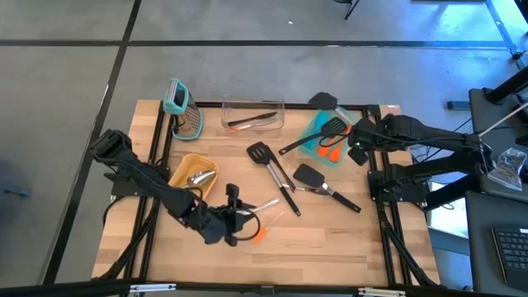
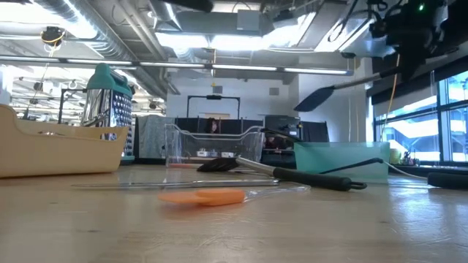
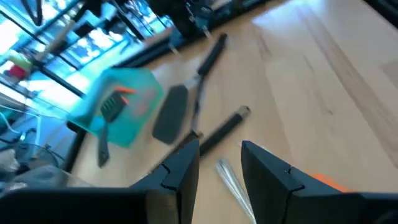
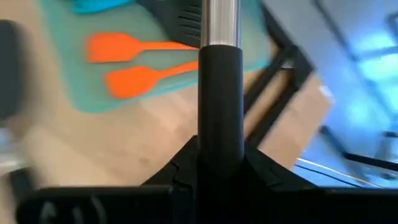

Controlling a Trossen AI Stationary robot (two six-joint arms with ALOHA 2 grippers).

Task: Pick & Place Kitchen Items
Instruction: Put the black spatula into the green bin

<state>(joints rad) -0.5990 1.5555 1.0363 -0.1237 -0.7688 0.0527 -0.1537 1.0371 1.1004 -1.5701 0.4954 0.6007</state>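
Bare table (image 1: 346, 239) front right; 3 black turners (image 1: 285, 177) crowd the centre.

Teal bin (image 1: 316, 132) far right, two orange spatulas (image 4: 134, 65) inside; black turners (image 1: 266, 161) centre; tan tray (image 1: 200, 165) left; pale wood table (image 1: 330, 239).

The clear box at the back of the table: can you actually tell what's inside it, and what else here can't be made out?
- Clear box, high view: a dark utensil with an orange one; too small to identify.
- Tan bin, low view: wall hides its contents.
- Right gripper, its wrist view: shut on a black handle; picture edge cuts off the head.
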